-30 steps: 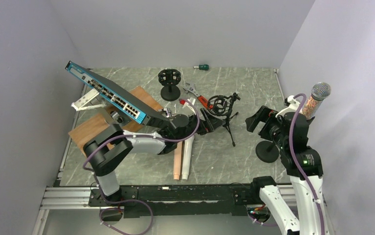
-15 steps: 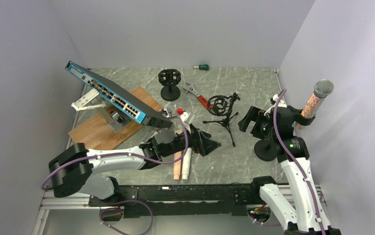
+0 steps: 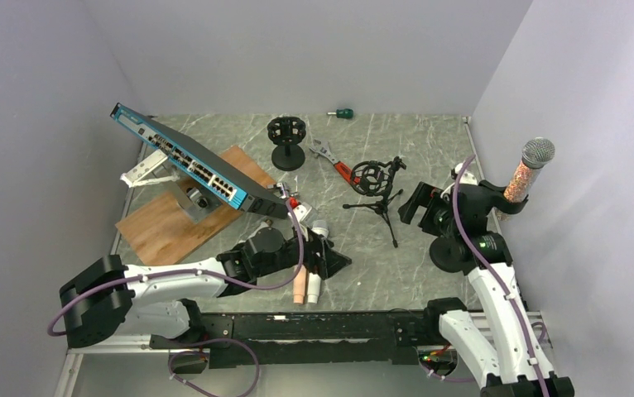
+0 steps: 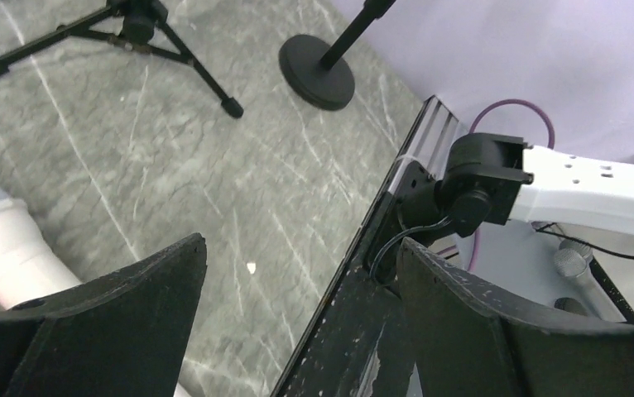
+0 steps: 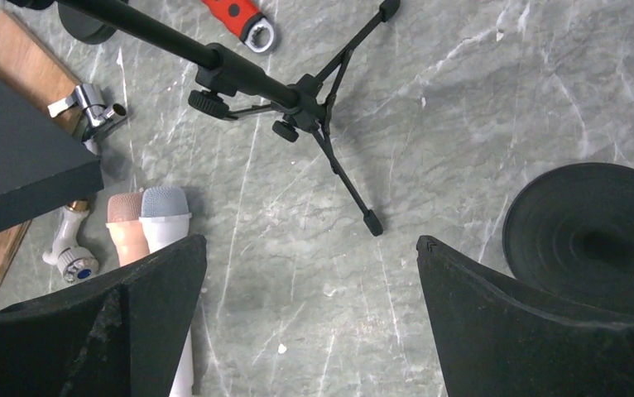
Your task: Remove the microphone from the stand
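The microphone isn't off yet. It sits leaning a little in the clip at the top of the stand, which is planted by the right edge of the desk, toward the near corner. The clip grabs it around the glittery body with the mesh head up, so my guess is it wants pulling up and out along its own axis, not sideways.

The right gripper has its fingers spread wide with nothing between them. Its camera looks down at the desk, with the round base off to one side (so I'd say it's nowhere near the mic body). It'll have to climb and line up first.

The left gripper is spread and empty too, hanging low by the near edge, right over the pink and white mics lying there. It's probably just out of the way, though it could steady the base, since a light stand might tip when tugged.
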